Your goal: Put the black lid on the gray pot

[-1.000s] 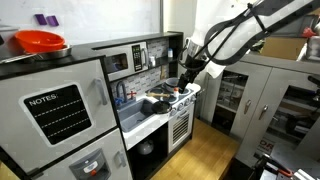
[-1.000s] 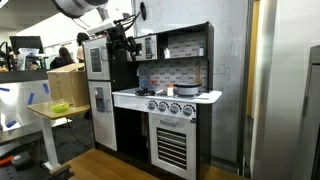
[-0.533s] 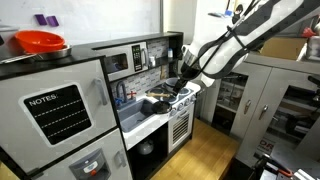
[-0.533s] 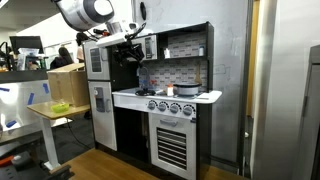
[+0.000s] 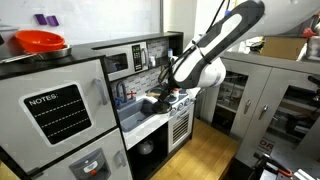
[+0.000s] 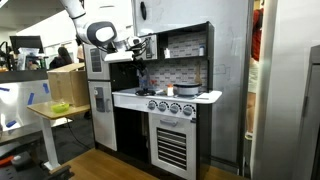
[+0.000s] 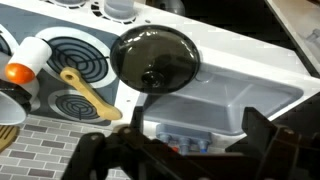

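The black lid [image 7: 155,58] lies flat on the white counter of a toy kitchen, between the stove burners and the sink, knob up. My gripper [image 7: 190,128] is open and empty and hangs above the counter, with the lid just ahead of its fingers. It also shows in both exterior views [image 5: 160,96] [image 6: 140,74], over the counter. A pale round object [image 7: 118,8] is cut off by the top edge of the wrist view. I cannot tell whether it is the gray pot.
A wooden spatula [image 7: 90,95] lies across the stove burners [image 7: 78,62]. An orange-and-white toy [image 7: 25,62] lies beside them. The grey sink basin [image 7: 235,100] is to the lid's left. An orange-red bowl [image 5: 38,42] sits on top of the toy fridge.
The arm has swung in and down over the toy kitchen's counter. The gripper stays open and empty.
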